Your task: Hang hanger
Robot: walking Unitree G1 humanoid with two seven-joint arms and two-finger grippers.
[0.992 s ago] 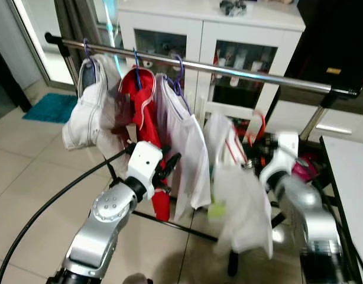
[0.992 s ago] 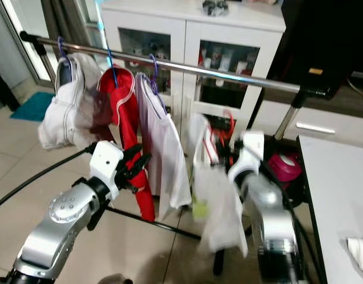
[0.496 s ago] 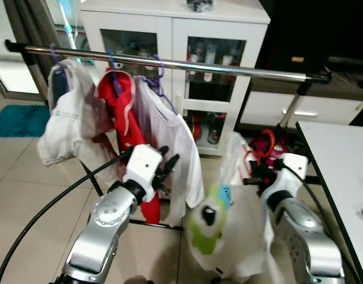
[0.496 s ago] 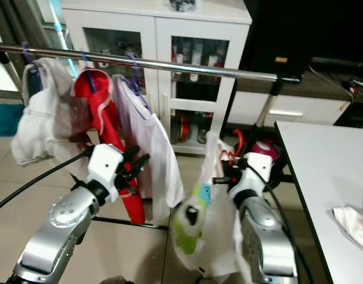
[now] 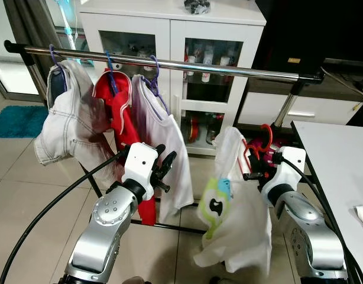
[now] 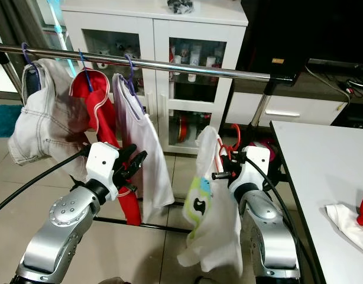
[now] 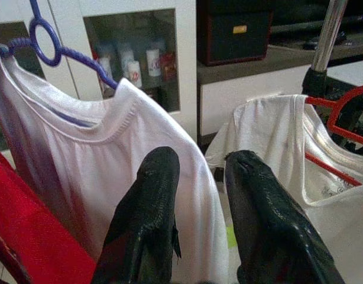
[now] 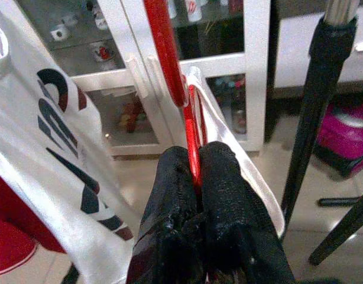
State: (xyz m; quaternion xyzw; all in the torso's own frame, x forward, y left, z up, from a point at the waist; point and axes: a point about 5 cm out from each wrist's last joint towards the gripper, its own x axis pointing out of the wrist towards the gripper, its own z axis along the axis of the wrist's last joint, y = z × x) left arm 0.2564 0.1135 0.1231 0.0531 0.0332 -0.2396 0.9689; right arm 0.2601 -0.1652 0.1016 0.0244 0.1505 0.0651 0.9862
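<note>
Below the rail (image 5: 229, 67): red hanger (image 5: 265, 137) with white shirt (image 5: 237, 219), pinched tight by right gripper (image 5: 256, 173); not yet hung. Left gripper (image 5: 162, 168): parted, empty.

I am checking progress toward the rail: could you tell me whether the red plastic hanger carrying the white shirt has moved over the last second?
Cannot tell: the camera itself shifted. The red plastic hanger sits pinched in the right gripper, below the steel rail.
</note>
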